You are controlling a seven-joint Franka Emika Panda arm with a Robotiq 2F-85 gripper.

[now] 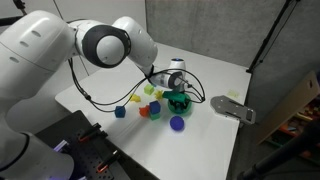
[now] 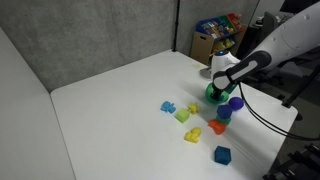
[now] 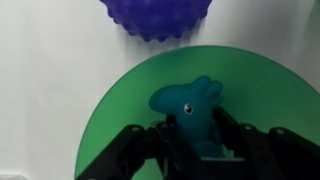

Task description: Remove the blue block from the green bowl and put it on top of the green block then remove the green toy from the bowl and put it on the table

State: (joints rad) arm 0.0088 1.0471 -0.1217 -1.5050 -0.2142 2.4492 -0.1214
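Observation:
The green bowl [image 3: 105, 125] fills the wrist view; it also shows in both exterior views [image 1: 181, 103] [image 2: 213, 97] well in on the table. The green toy [image 3: 188, 100], a small teal-green animal shape with an eye, lies inside it. My gripper [image 3: 195, 128] reaches down into the bowl [image 1: 176, 90] [image 2: 217, 84], and its black fingers are closing on both sides of the toy. A dark blue block [image 1: 119, 112] [image 2: 222, 154] sits alone on the white table [image 1: 110, 80] [image 2: 110, 100], away from the bowl. A second blue cube sits nearer the bowl.
A purple ball [image 3: 155, 15] [image 1: 177, 123] [image 2: 234, 103] rests beside the bowl. Red and orange pieces [image 1: 150, 110] [image 2: 218, 127], yellow-green blocks [image 2: 183, 115] and a cyan block [image 2: 168, 105] lie scattered nearby. A grey plate [image 1: 232, 108] sits at the table's edge.

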